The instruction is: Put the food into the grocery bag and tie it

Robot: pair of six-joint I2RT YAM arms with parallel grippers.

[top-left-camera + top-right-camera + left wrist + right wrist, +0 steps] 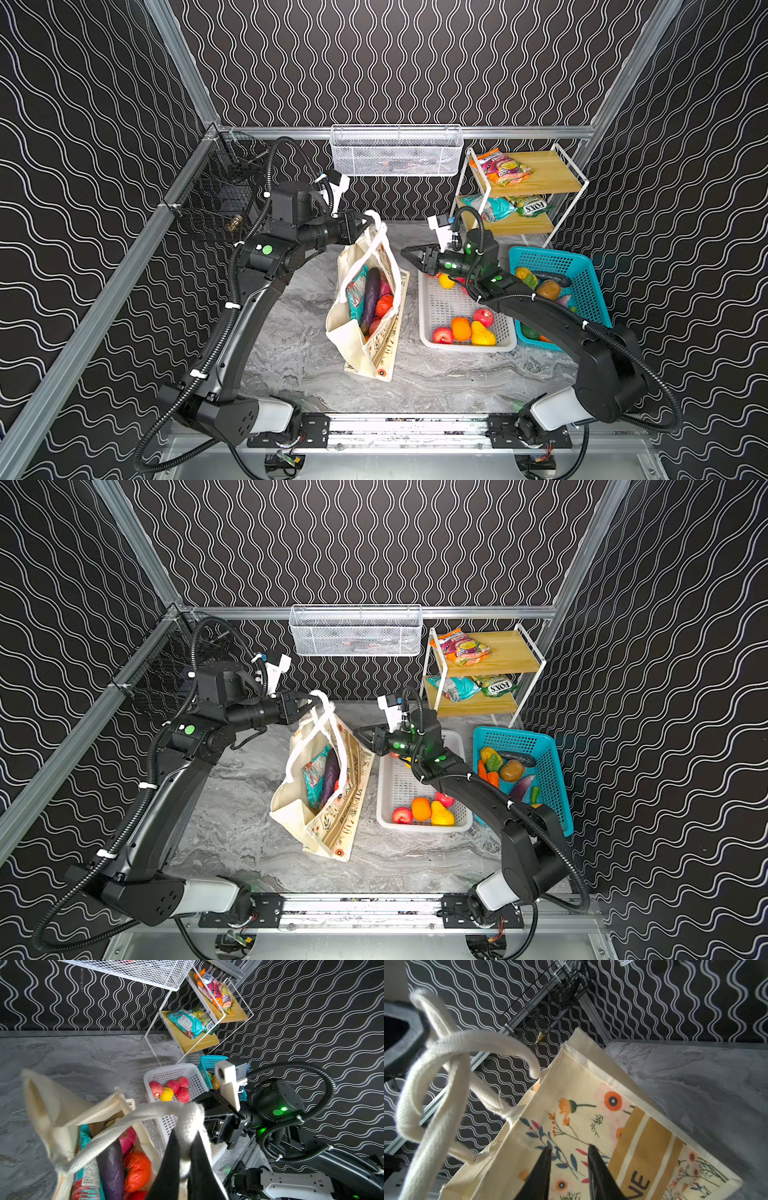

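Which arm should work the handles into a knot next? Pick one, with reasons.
Right. The right end effector is open and empty, facing the canvas tote, while the left end effector is shut on the strap handles.

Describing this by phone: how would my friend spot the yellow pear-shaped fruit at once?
On the grey marbled tabletop, find the white slotted plastic basket between the cream floral canvas bag and the teal plastic basket. In the fruit cluster at its near end, the yellow pear-shaped fruit is the only tapered one, beside an orange and red apples.
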